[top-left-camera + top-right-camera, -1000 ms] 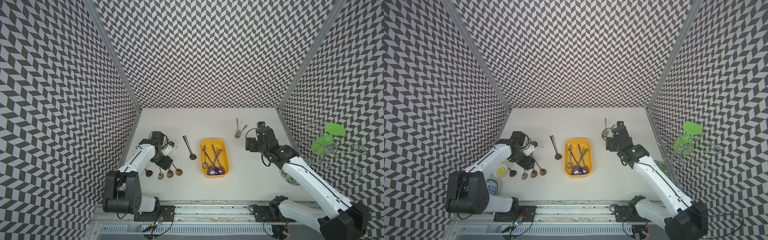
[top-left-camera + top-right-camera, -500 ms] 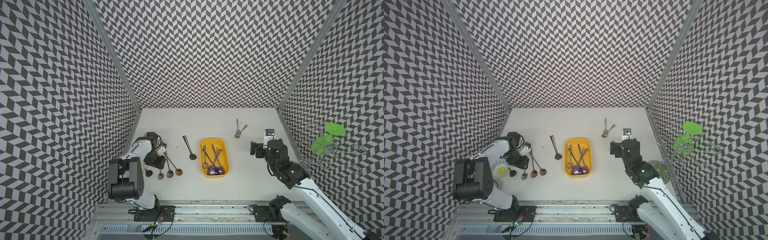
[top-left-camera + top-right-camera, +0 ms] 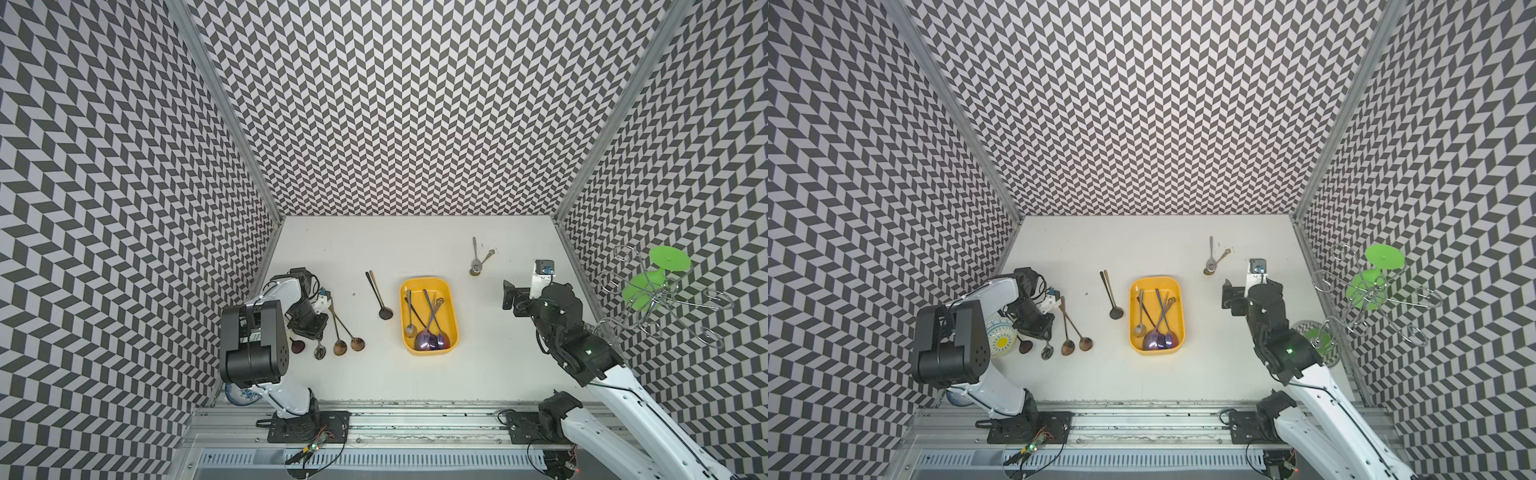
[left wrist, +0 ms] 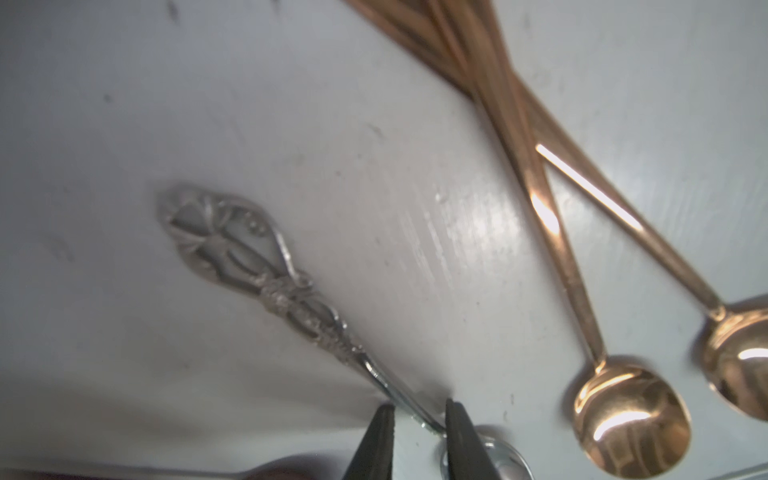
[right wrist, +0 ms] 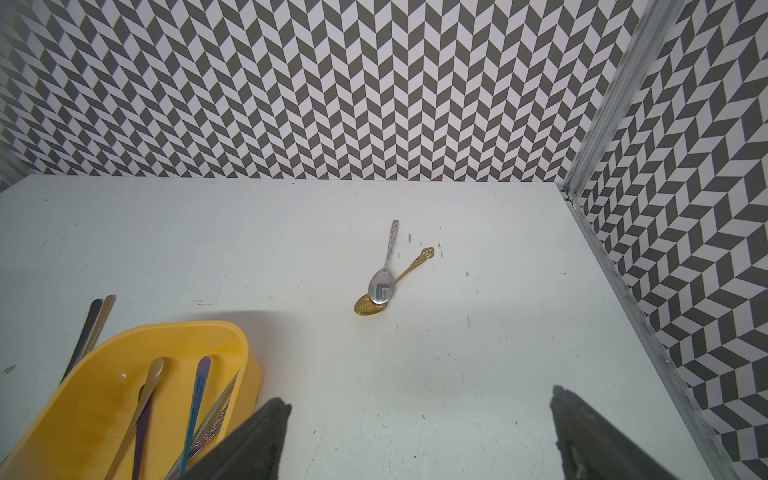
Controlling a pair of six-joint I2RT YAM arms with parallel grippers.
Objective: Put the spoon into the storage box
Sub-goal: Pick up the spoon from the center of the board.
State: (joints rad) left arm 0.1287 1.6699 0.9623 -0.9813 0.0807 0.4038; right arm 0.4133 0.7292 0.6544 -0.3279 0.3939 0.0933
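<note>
2 claws differ: left claw [image 4: 417,409] stands narrow astride the neck of the ornate spoon [image 4: 291,291] on the desk [image 4: 124,104], firm hold not confirmable; right claw [image 5: 415,411] spread wide, empty. Storage box [image 3: 428,282] lies mid-desk, well apart from it. Recommend closing fully, confirming pinch, then lifting level.

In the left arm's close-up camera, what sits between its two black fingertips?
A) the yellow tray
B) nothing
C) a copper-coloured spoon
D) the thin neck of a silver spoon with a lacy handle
D: the fingertips of the left gripper flank the neck of the silver spoon by its bowl; the copper spoons lie apart from them.
</note>
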